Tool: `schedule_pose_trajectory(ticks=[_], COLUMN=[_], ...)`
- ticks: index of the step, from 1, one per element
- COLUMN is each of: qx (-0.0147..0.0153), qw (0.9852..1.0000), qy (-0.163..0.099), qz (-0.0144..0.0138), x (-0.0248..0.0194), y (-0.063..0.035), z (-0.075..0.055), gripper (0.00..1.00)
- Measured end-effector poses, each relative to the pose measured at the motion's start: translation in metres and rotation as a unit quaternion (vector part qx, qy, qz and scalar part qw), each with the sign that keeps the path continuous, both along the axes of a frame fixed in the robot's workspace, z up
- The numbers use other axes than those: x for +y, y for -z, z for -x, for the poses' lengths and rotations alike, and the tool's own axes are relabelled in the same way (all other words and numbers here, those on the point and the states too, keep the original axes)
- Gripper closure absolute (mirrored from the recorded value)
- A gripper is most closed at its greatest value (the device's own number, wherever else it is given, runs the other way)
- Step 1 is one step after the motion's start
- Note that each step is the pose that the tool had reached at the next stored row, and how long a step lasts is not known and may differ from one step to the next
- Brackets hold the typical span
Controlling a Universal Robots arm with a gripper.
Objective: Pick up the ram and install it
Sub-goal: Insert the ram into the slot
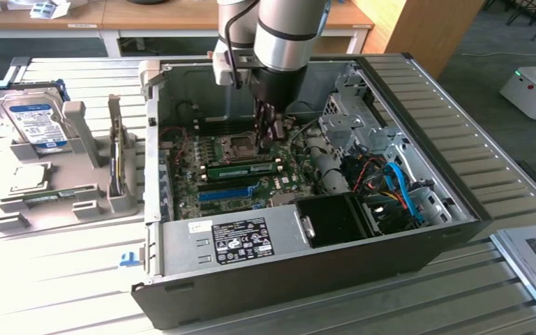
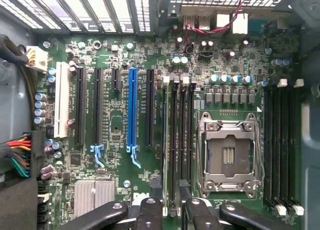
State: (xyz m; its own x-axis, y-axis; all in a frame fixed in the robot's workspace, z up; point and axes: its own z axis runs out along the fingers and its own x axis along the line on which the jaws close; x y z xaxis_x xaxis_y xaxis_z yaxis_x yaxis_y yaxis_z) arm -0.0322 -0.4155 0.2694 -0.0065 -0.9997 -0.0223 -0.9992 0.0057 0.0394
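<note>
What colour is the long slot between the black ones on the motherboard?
The slot is blue; the wrist view shows it best.

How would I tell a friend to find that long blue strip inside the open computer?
Look into the open black computer case on the slatted table, down to its green motherboard. The blue slot lies among parallel slots there; its neighbours are black or white, and it alone is bright blue.

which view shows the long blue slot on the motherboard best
The wrist view: the blue slot is seen from straight above, with its full length clear among the black slots beside it. In the exterior view the blue slot is just a short slanted strip deep inside the case.
</note>
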Motion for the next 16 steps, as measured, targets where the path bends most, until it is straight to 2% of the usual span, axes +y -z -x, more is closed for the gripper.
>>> schedule_pose_trajectory(ticks=[16], qx=[0.0000], qw=[1.0000], qy=[0.000], qz=[0.0000], x=[0.0000], y=[-0.0228], z=[-0.001], gripper=[0.75])
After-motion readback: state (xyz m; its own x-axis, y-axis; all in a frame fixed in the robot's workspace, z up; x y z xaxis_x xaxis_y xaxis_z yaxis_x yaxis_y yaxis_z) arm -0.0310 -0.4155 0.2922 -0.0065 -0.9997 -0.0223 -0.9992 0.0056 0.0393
